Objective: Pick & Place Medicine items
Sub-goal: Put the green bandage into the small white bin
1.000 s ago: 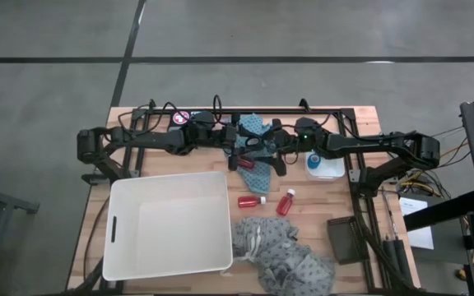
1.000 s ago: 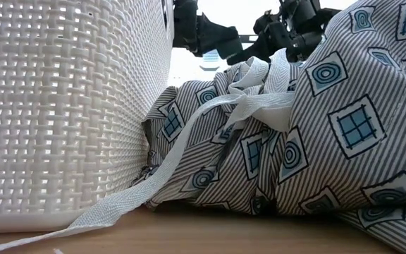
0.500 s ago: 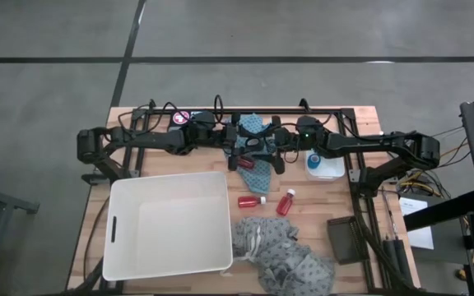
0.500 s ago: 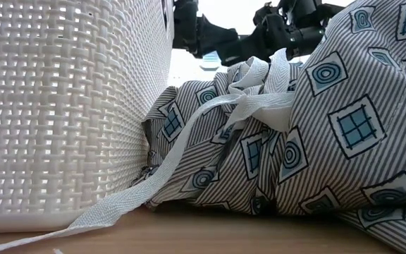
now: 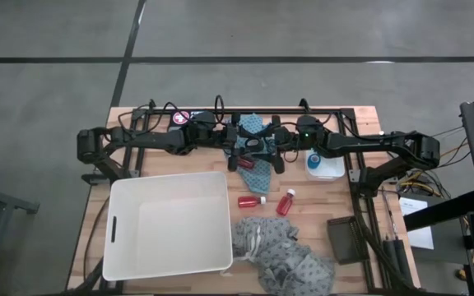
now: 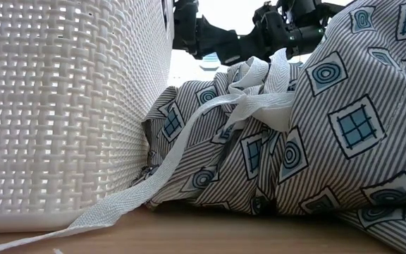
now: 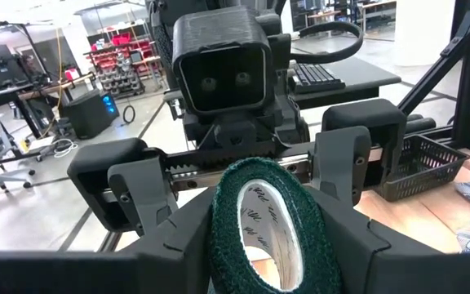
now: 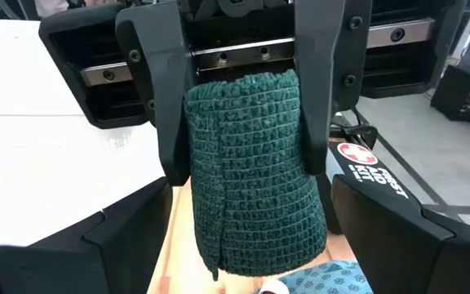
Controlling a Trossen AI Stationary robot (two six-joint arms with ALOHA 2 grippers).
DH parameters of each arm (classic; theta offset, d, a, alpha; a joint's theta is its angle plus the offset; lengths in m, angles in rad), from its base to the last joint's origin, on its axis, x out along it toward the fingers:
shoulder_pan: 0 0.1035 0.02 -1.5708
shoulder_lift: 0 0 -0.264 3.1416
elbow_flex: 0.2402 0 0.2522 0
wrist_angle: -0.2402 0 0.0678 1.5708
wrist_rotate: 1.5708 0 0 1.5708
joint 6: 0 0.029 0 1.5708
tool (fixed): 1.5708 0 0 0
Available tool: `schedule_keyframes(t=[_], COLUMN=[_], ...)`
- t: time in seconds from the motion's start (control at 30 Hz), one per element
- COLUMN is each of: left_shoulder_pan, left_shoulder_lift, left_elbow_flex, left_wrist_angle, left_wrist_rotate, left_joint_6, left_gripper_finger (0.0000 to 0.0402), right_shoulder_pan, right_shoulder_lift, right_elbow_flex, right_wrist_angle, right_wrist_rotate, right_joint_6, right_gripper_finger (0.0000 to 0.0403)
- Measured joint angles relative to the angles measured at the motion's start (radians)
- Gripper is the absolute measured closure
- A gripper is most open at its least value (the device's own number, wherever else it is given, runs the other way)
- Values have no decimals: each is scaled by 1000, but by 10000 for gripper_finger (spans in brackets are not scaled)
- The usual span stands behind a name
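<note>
Teal-green roll hangs mid-air over table's far side, clamped by left gripper; right gripper spread wide around it. We judge it light, squashy (grip outer wall).

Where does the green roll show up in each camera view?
High: between the two grippers at table's far middle.
Low: not in view.
Left wrist: green roll low centre, hollow core showing.
Right wrist: centre, clamped by the left gripper.
Shared landmark: that gripper's dark fingers.
</note>
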Motion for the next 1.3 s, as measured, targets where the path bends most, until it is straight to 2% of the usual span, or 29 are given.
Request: schedule_keyframes(t=[0.57, 1.03, 1.3], left_shoulder_pan=[0, -1, -1], left_shoulder_lift=[-1, -1, -2], left_elbow_flex=[0, 0, 0], left_wrist_angle=[-11, -11, -11], left_wrist_rotate=[0, 3, 3], left_joint_6=[7, 7, 6], left_gripper_finger=[235, 235, 235], right_shoulder_pan=[3, 13, 13], right_shoulder_lift=[0, 0, 0], right_elbow_flex=[-1, -1, -2], right_wrist_angle=[5, 10, 10], right_wrist_rotate=[0, 3, 3], right_joint_6=[-19, -21, -18], right_gripper_finger=[80, 203, 226])
